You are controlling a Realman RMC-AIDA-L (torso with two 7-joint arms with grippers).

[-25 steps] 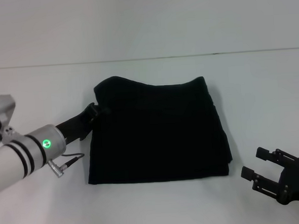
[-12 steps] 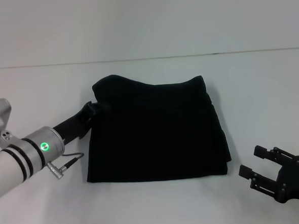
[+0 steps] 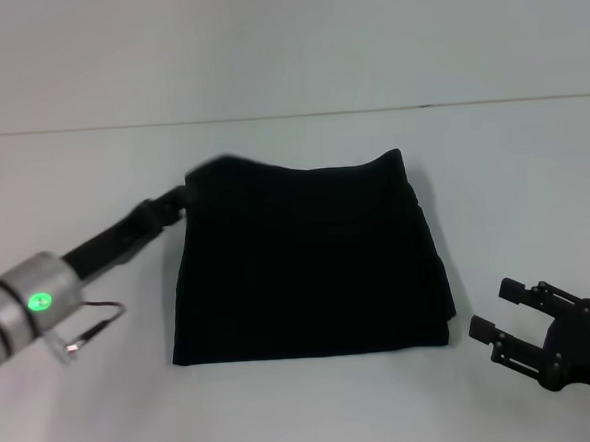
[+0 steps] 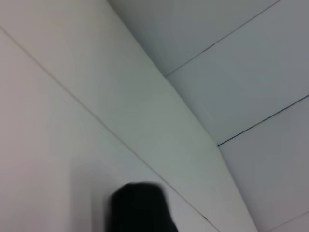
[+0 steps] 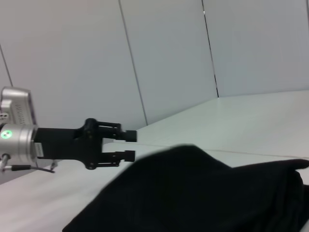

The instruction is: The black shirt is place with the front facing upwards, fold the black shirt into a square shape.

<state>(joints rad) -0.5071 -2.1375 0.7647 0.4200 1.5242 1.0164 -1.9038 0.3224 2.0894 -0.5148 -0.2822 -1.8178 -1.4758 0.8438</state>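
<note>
White table [image 3: 306, 401]; folded black shirt [image 3: 313, 265]; left gripper [image 5: 129, 145] open beside.

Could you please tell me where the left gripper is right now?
In the head view the left gripper is left of centre above the table, open, just off the shirt's far-left corner.

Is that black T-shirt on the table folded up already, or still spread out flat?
Folded: the black cloth T-shirt lies as a squarish block, no sleeves showing, layered edges stacked along its right side.
</note>
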